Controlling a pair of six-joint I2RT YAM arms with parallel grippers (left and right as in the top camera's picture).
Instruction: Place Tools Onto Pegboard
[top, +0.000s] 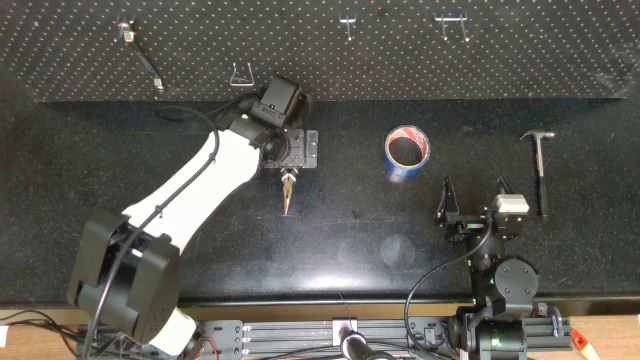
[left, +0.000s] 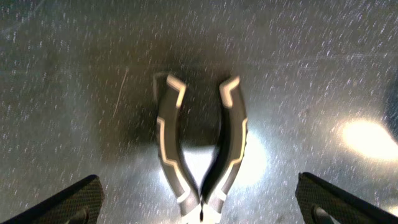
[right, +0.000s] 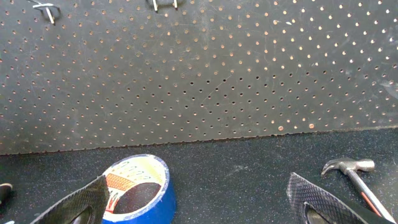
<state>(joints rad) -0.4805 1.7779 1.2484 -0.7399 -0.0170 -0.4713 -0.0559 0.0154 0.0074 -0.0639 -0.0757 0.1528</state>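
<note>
Three tools lie on the black table below the pegboard: pliers, blue tape roll, hammer. My left gripper hangs over the pliers, fingers spread wide either side of the splayed handles, gripping nothing. I judge the pliers stiff, fairly heavy steel with rubbery, non-slip grips. Squeezing across both handles may swing them shut, so I'd pinch near the pivot. Top view gives me the nose pointing toward the bases, away from the hooks; left wrist view gives the handle spread. Right gripper sits between tape and hammer, wide apart, empty
</note>
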